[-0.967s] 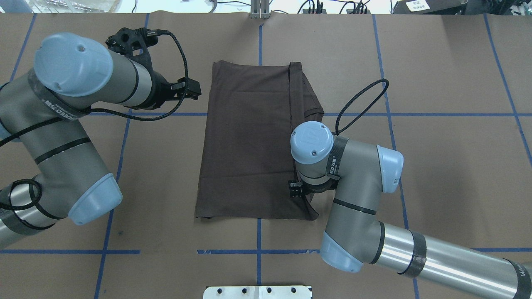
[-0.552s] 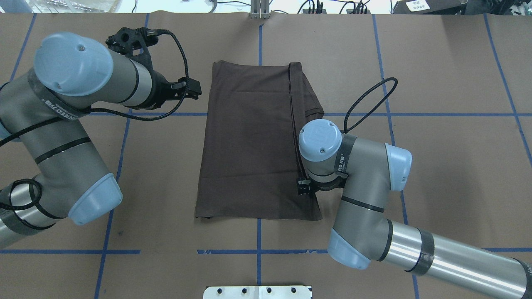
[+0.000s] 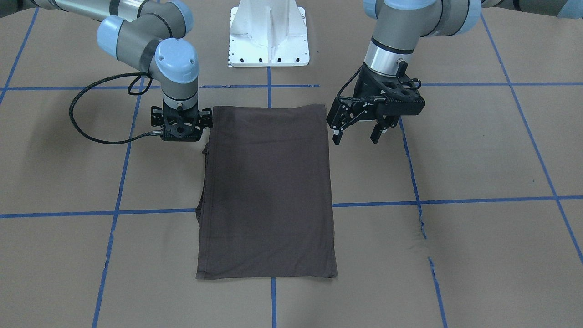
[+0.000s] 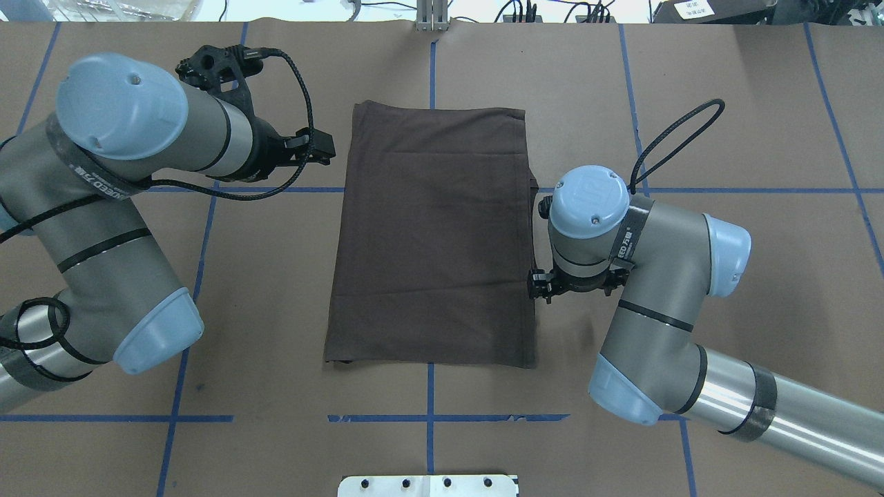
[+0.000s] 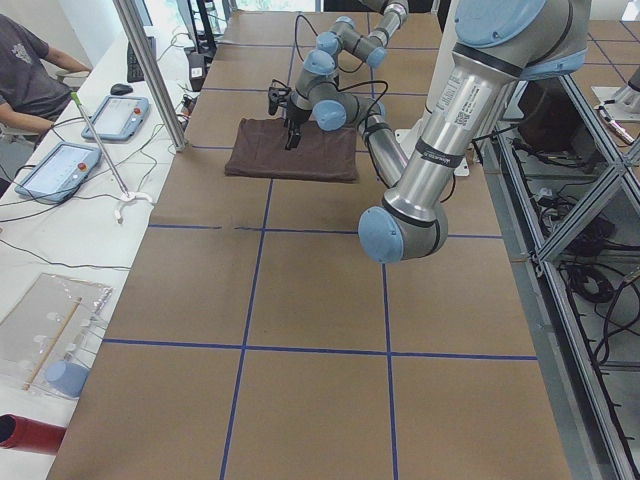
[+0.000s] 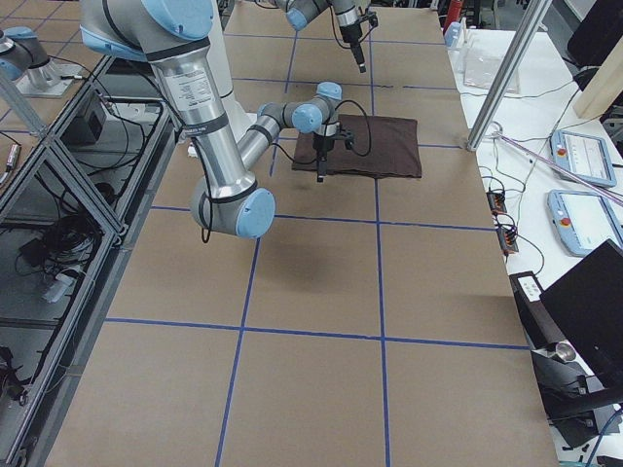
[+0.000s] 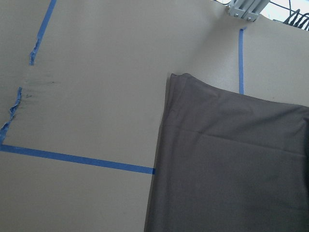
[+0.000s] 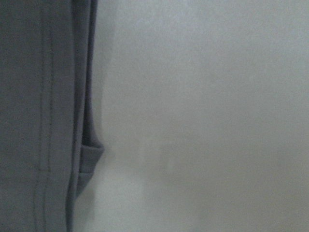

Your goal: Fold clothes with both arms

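My right gripper sits low beside T-shirt edge, frame left, open; left gripper spread; I'd pinch both upper corners level

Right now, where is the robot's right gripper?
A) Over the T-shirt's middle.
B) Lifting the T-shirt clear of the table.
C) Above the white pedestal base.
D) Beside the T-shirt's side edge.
D: the right gripper sits just off the flat T-shirt's side edge.

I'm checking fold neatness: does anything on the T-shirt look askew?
Yes. A sleeve hem pokes out beyond the folded T-shirt's long edge on the right gripper's side, so that edge isn't flush.
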You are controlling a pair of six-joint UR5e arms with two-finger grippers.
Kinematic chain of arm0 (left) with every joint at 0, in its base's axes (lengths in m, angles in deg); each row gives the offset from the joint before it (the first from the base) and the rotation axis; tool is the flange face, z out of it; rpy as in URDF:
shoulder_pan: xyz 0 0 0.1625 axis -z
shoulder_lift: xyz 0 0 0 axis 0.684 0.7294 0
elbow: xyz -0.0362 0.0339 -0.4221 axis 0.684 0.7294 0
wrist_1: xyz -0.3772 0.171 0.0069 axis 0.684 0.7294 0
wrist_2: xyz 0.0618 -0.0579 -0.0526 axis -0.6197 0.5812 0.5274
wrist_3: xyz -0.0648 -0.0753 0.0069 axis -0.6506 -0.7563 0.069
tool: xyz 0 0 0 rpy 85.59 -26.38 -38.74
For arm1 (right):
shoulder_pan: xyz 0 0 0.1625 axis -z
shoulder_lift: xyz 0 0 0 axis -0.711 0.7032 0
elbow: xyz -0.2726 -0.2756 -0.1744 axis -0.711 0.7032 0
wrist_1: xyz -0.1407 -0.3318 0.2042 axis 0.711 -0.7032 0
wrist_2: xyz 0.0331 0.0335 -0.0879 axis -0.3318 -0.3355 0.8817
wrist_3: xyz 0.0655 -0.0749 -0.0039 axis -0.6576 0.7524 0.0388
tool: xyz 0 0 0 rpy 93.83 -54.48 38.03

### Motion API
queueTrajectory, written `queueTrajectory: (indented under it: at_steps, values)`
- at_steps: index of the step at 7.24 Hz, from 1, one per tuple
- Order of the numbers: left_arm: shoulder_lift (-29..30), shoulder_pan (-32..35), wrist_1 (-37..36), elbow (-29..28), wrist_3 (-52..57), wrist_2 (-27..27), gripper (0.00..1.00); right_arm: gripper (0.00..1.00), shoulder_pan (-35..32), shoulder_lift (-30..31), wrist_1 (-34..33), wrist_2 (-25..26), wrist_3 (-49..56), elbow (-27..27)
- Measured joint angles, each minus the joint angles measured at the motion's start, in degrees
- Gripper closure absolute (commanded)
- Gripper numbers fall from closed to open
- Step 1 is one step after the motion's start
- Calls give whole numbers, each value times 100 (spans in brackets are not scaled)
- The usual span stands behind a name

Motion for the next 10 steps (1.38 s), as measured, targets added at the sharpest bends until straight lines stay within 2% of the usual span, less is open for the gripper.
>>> queueTrajectory:
  at_steps: [2,3,4,7,10]
  values:
    - [-257,-250,245,98,-613,168,0,0,-104,-174,38,-140,-47,-372]
    - [-501,-584,525,182,-1275,181,0,0,-123,-201,45,-171,-109,-620]
    - [-664,-984,691,225,-1959,29,0,0,-126,-213,88,-194,-241,-786]
    - [-967,-2187,764,163,-3408,-968,0,0,-119,-216,498,-226,-693,-918]
    - [-943,-2632,769,-153,-3897,-1306,8,0,-111,-214,659,-221,-789,-916]
